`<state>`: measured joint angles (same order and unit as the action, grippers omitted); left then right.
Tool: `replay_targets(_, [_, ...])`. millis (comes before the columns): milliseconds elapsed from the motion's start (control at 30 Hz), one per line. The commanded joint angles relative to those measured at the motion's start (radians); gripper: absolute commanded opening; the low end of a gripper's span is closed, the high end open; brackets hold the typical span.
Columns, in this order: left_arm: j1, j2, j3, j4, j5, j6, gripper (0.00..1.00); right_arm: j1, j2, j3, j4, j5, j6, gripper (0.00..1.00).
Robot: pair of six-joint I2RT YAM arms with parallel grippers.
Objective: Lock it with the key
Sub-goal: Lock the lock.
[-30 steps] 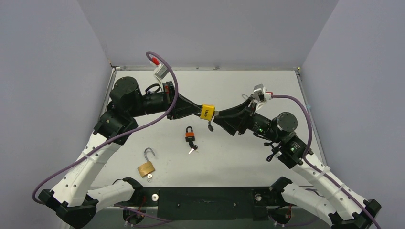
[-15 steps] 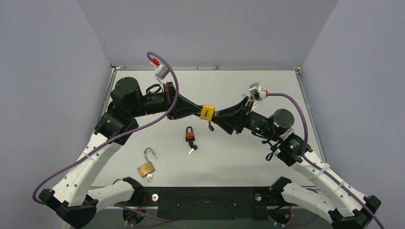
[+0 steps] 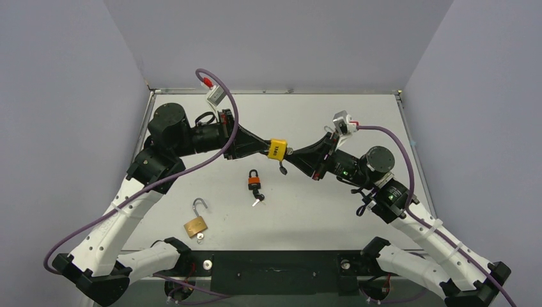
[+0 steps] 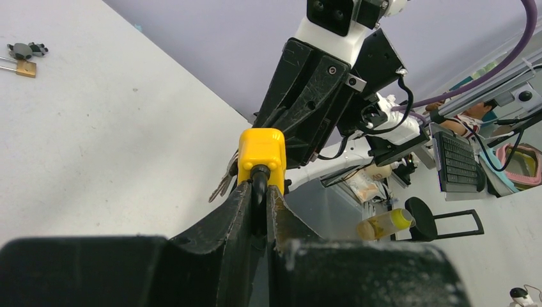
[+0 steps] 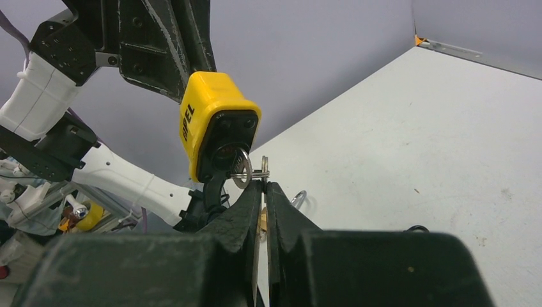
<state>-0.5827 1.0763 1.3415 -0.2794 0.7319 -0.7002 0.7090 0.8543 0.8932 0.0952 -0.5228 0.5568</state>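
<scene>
The left claw [image 4: 259,192] is clamping on the shackle of the yellow padlock [image 4: 261,150], holding it in the air just beyond its fingertips, where it was a second ago. The right claw [image 5: 263,187] is closing on the key [image 5: 263,167] at the padlock's bottom face, directly ahead of its tips. Since a second ago the right wrist is sitting slightly nearer the left arm, rolled a little. Below both claws, an orange padlock [image 3: 255,181] and an open brass padlock [image 3: 195,224] are lying unmoved on the tabletop [image 3: 358,109].
</scene>
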Motion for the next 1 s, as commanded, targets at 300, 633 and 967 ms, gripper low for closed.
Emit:
replay_targets(300, [0.05,0.006,0.068,0.114,-0.001,-0.037,0.0,0.008,-0.103,-0.017,-0.072,0.136,-0.066,0.0])
replay_targets(633, [0.089,0.035,0.101,0.128,0.081,-0.014,0.0,0.007,-0.168,-0.062,-0.173,0.199,-0.094,0.0])
replay_targets(967, [0.109,0.064,0.081,0.085,0.048,0.033,0.0,-0.002,-0.184,-0.072,-0.275,0.344,-0.105,0.0])
